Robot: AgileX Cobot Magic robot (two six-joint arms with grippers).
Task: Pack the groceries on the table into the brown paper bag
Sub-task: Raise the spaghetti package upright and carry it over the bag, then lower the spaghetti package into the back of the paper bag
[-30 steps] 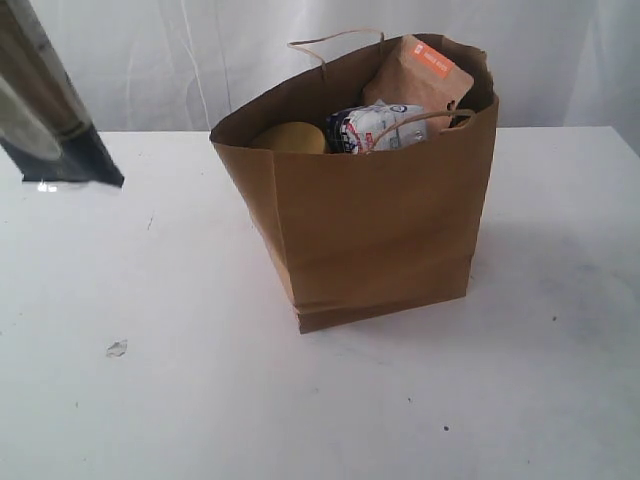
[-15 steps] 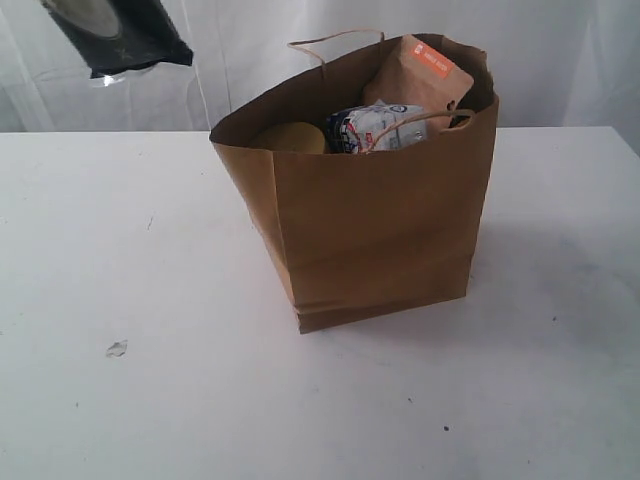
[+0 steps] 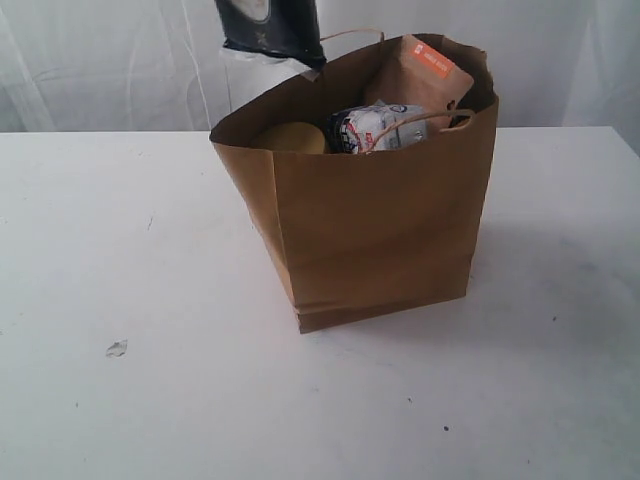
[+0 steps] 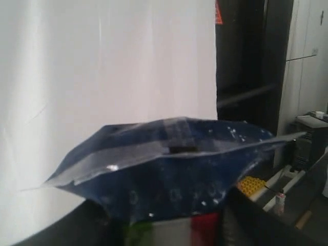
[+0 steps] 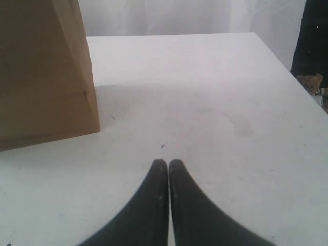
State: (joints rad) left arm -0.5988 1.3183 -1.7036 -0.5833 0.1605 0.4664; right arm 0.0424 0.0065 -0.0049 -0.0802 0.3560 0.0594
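Observation:
The brown paper bag (image 3: 370,220) stands upright on the white table (image 3: 150,260). Inside it show a yellow-lidded jar (image 3: 290,137), a blue-white soft packet and the brown orange-labelled pouch (image 3: 420,75). The dark-blue end of the spaghetti packet (image 3: 270,28) hangs just above the bag's back left rim. In the left wrist view the packet (image 4: 169,169) fills the space between the dark fingers of my left gripper (image 4: 169,228), which is shut on it. My right gripper (image 5: 168,164) is shut and empty, low over the table beside the bag (image 5: 43,72).
A small white scrap (image 3: 117,348) lies on the table at the front left. A white curtain hangs behind the table. The table's right edge (image 5: 302,84) runs close to a dark area with a small teddy (image 5: 310,82).
The spaghetti packet has swung from the far left up and to the right, and now hangs over the bag's back left rim. The right gripper has not moved.

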